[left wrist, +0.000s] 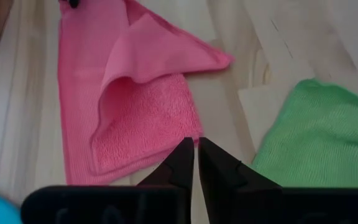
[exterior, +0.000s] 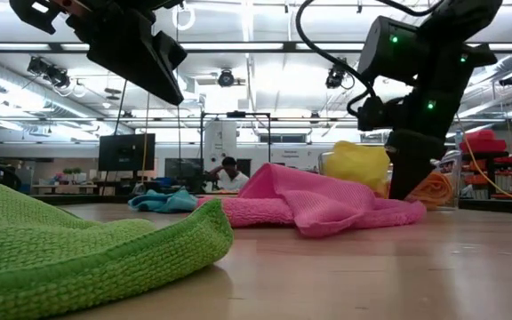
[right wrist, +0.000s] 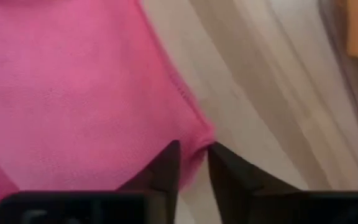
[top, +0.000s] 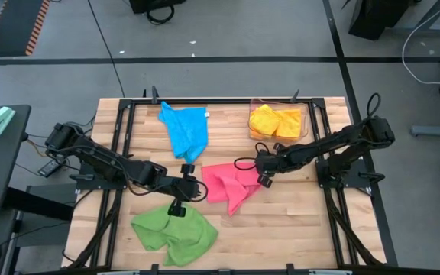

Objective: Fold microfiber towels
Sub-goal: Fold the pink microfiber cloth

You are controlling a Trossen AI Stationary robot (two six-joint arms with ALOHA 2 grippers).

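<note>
The right gripper (right wrist: 191,163) sits low at the pink towel's (top: 231,186) edge nearest the bin, its fingers a narrow gap apart with a corner of pink cloth between them. Whether that corner is actually pinched I cannot tell. The risk here is plain: if the grip is this loose, any lift or pull would likely let the corner slide out and the fold would drop back crooked. A drag across the table (top: 296,221) could also bunch the towel instead of turning it over.

The left gripper (left wrist: 196,163) hangs well above the table at the pink towel's opposite edge, fingers almost together and holding nothing. If it descends like that it would only poke the cloth.

The right arm reaches in low from its side, stretched across toward the middle; the left arm comes in likewise, passing above the green towel (top: 174,231), which lies crumpled near the front. The blue towel (top: 186,130) lies farther back, and the yellow and orange ones (top: 275,121) sit in the clear bin (top: 302,122).
</note>
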